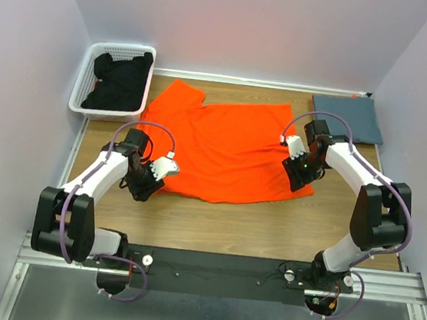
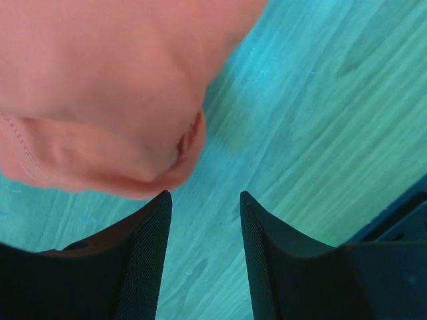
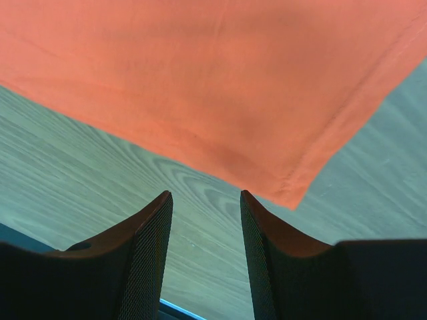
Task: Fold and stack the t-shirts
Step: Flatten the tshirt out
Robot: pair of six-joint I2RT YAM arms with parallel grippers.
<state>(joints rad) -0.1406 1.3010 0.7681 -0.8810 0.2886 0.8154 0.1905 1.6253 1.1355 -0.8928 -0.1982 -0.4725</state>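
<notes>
The bright orange t-shirt (image 1: pixel 222 149) lies spread flat across the middle of the wooden table. The dark slate blue-grey t-shirt (image 1: pixel 347 117) lies folded at the back right corner. My left gripper (image 1: pixel 143 185) is open and empty at the orange shirt's near left corner. In the left wrist view the gripper (image 2: pixel 203 200) sits just short of a bunched orange hem (image 2: pixel 100 100). My right gripper (image 1: pixel 299 177) is open and empty at the near right corner. In the right wrist view the gripper (image 3: pixel 203 200) sits just short of the orange corner (image 3: pixel 233 80).
A white plastic basket (image 1: pixel 122 48) holding black clothes (image 1: pixel 118 83) stands at the back left. Bare wooden table (image 1: pixel 252 226) runs along the front, between the shirt and the arm bases. Pale walls close in the back and both sides.
</notes>
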